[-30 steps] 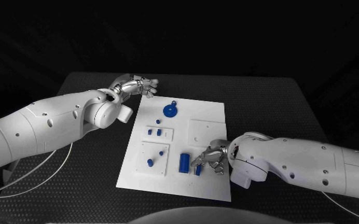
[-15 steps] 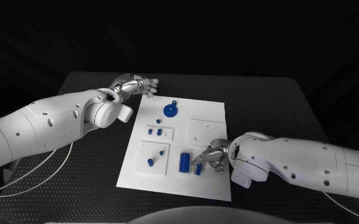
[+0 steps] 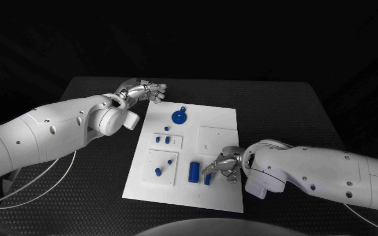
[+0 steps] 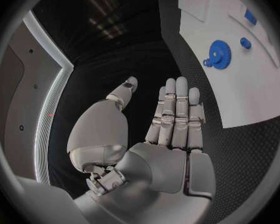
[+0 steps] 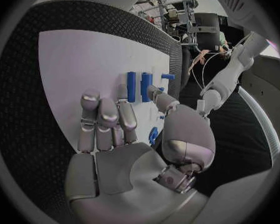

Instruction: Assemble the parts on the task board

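The white task board lies in the middle of the black table. On it are a blue gear, two small pegs in a raised plate, two more in the plate nearer me, and a tall blue cylinder. My right hand is over the board's near right part, fingers curled and thumb out, fingertips beside a slim blue peg and the cylinder. It holds nothing. My left hand hovers off the board's far left corner, flat and empty, with the gear to its right.
A blank raised square plate sits on the board's right half. Bare black table surrounds the board. White cables hang off the table's left side.
The right hand has crept slightly away from the tall cylinder. The left hand has stayed where it was.
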`<move>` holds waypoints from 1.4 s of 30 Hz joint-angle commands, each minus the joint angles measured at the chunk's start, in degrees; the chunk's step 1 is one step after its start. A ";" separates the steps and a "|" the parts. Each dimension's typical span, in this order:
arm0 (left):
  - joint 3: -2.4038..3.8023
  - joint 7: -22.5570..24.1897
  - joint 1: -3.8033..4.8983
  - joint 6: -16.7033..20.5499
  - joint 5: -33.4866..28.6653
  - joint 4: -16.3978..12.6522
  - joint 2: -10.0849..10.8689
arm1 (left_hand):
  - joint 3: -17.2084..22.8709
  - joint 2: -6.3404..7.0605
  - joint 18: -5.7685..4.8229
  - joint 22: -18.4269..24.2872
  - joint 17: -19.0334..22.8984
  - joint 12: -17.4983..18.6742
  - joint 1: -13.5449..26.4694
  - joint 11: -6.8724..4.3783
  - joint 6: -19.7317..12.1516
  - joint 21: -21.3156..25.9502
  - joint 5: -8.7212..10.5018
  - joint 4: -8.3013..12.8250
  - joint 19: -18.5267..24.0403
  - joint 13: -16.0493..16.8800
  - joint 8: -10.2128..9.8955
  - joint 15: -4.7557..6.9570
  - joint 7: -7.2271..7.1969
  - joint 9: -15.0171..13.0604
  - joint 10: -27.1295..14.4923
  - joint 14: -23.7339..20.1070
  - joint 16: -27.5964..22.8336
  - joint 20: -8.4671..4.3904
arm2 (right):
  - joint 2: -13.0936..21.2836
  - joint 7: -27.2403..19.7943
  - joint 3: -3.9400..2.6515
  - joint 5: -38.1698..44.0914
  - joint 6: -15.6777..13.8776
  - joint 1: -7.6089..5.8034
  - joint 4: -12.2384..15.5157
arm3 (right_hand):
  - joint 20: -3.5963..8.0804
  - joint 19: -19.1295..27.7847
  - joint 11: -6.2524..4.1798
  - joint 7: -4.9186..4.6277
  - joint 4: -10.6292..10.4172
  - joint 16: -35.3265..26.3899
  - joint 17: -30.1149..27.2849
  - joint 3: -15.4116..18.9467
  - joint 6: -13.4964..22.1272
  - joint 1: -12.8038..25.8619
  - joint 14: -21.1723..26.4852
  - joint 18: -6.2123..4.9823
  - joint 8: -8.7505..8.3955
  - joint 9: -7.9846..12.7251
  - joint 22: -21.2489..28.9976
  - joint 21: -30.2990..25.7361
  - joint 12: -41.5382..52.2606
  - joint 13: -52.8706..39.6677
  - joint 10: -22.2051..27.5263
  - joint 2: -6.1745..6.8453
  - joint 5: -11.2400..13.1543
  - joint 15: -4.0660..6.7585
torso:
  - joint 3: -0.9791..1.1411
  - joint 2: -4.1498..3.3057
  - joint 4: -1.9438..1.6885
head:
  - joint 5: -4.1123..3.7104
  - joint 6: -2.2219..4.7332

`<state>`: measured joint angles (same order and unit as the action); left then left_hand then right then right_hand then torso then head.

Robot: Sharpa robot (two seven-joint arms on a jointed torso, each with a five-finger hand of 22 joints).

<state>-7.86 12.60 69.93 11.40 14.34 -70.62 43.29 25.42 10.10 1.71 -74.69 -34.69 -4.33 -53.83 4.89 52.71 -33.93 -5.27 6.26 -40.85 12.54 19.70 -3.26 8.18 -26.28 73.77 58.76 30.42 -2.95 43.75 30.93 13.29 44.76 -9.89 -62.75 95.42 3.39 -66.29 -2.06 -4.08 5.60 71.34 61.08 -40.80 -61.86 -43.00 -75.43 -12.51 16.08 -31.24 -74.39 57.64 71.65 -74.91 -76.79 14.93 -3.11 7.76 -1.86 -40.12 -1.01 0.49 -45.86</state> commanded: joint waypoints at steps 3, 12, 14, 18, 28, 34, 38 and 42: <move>0.03 0.21 0.06 -0.75 0.27 -0.06 -0.12 | 0.07 0.16 0.50 -0.09 -0.08 0.13 0.42 0.01 -0.50 0.21 0.24 -0.36 0.00 -0.06 0.28 0.07 -0.02 0.10 -0.40 0.42 -0.20 0.45 | 0.17 -0.78 -0.02 0.75 0.03 -0.06 0.14 | 0.28 -0.07 -0.01 -0.23 -0.02 -0.13 0.10 0.30 0.09 -0.41 0.05 -2.49 0.06 -0.10 0.05 -0.08 -0.11 -0.51 0.19 0.02 0.15 0.29 | 0.01 -0.01 0.04 | -0.11 0.10; 0.03 0.16 0.06 -0.76 0.31 -0.04 -0.08 | 0.09 0.18 0.50 -0.12 -0.11 0.13 0.39 0.02 -0.50 0.24 0.24 -0.37 0.00 -0.07 0.28 0.06 -0.03 0.10 -0.40 0.42 -0.24 0.45 | 0.44 -1.05 -0.03 1.17 0.32 -0.08 0.31 | 0.33 -0.07 -0.02 -0.21 -0.07 -0.13 0.11 0.34 0.11 -0.58 0.06 -2.49 0.08 -0.12 0.06 -0.08 -0.15 -0.48 0.22 -0.07 0.13 0.31 | 0.03 -0.01 0.02 | -0.12 0.09; 0.03 0.18 0.06 -0.79 0.32 -0.01 -0.09 | 0.10 0.18 0.50 -0.12 -0.12 0.13 0.39 0.02 -0.50 0.24 0.24 -0.37 0.00 -0.07 0.28 0.06 -0.03 0.10 -0.40 0.42 -0.25 0.45 | 0.47 -1.07 -0.03 1.48 0.39 -0.09 0.29 | 0.34 -0.07 -0.03 -0.21 -0.06 -0.13 0.12 0.34 0.12 -0.65 0.06 -2.49 0.09 -0.13 0.06 -0.09 -0.11 -0.51 0.19 -0.09 0.13 0.31 | 0.03 -0.03 0.02 | -0.10 0.12; 0.03 0.16 0.06 -0.77 0.34 0.04 -0.07 | 0.11 0.19 0.50 -0.13 -0.14 0.13 0.36 0.01 -0.50 0.25 0.23 -0.37 0.00 -0.07 0.28 0.06 -0.03 0.10 -0.40 0.43 -0.26 0.45 | 0.58 -1.18 -0.03 2.31 0.80 -0.09 0.37 | 0.39 -0.08 -0.04 -0.20 -0.01 -0.13 0.13 0.34 0.13 -0.91 0.06 -2.49 0.11 -0.16 0.07 -0.08 -0.07 -0.55 0.16 -0.17 0.13 0.33 | 0.02 -0.01 0.02 | -0.12 0.11; 0.02 0.10 0.06 -0.81 0.47 0.01 -0.03 | 0.16 0.19 0.50 -0.16 -0.18 0.13 0.26 0.01 -0.50 0.28 0.22 -0.34 0.00 -0.07 0.29 0.07 -0.04 0.10 -0.40 0.44 -0.30 0.45 | 0.54 -2.41 -0.01 11.01 4.42 -0.07 0.99 | 0.62 0.00 -0.03 -0.21 3.36 -0.09 0.26 1.77 0.30 -5.04 0.10 -2.49 0.31 -0.39 -0.05 0.08 0.02 -0.65 0.15 0.54 -0.06 0.33 | 0.04 -0.01 0.01 | -0.14 0.13; 0.02 -0.01 0.06 -0.93 0.68 -0.06 -0.02 | 0.19 0.17 0.51 -0.18 -0.21 0.13 0.18 0.01 -0.50 0.29 0.21 -0.31 0.00 -0.07 0.29 0.07 -0.04 0.11 -0.40 0.45 -0.32 0.45 | 0.10 -2.37 0.00 13.40 5.15 -0.07 0.89 | 0.47 0.20 0.01 -0.25 6.58 -0.16 0.30 4.06 0.39 -8.34 0.15 -2.49 0.42 -0.50 0.00 -0.03 -0.03 -0.64 0.15 -0.01 -0.13 0.28 | 0.02 -0.03 0.01 | -0.14 0.06; 0.02 -0.01 0.06 -1.02 0.71 -0.14 -0.02 | 0.22 0.15 0.51 -0.21 -0.26 0.13 0.05 0.01 -0.51 0.31 0.17 -0.26 0.00 -0.07 0.30 0.07 -0.04 0.11 -0.40 0.46 -0.36 0.45 | -0.28 -2.23 0.01 14.31 5.48 -0.05 0.78 | 0.44 0.20 0.02 -0.25 6.69 -0.17 0.30 4.21 0.39 -8.49 0.15 -2.49 0.43 -0.50 0.02 -0.05 0.01 -0.67 0.11 -0.04 -0.12 0.27 | 0.03 -0.01 0.00 | -0.16 0.06; 0.02 0.00 0.06 -0.99 0.71 -0.13 0.00 | 0.23 0.14 0.51 -0.23 -0.28 0.13 0.02 0.01 -0.50 0.32 0.15 -0.24 -0.01 -0.07 0.30 0.07 -0.04 0.11 -0.40 0.46 -0.37 0.45 | -0.62 -2.07 0.02 14.69 5.68 0.06 0.55 | 0.40 0.20 0.02 -0.24 6.86 -0.18 0.31 4.38 0.35 -8.74 0.14 -2.49 0.45 -0.51 0.04 -0.07 0.05 -0.70 0.07 -0.15 -0.08 0.27 | 0.01 -0.03 -0.06 | -0.17 -0.03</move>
<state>-7.87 12.33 69.93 11.26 14.76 -70.60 43.33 25.57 10.10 1.71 -74.86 -34.90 -4.33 -53.83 4.89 52.71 -33.93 -5.27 6.10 -40.85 12.55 19.70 -3.26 8.18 -26.24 73.77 58.76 30.42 -2.95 43.24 29.31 13.29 57.13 -5.96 -62.78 96.02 3.83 -66.32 -2.05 -4.06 12.13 71.34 61.33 -36.36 -61.46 -51.23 -75.24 -12.52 16.29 -31.69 -74.40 57.63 71.65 -74.91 -76.80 14.69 -3.11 7.77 -1.83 -40.13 -1.01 0.34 -45.84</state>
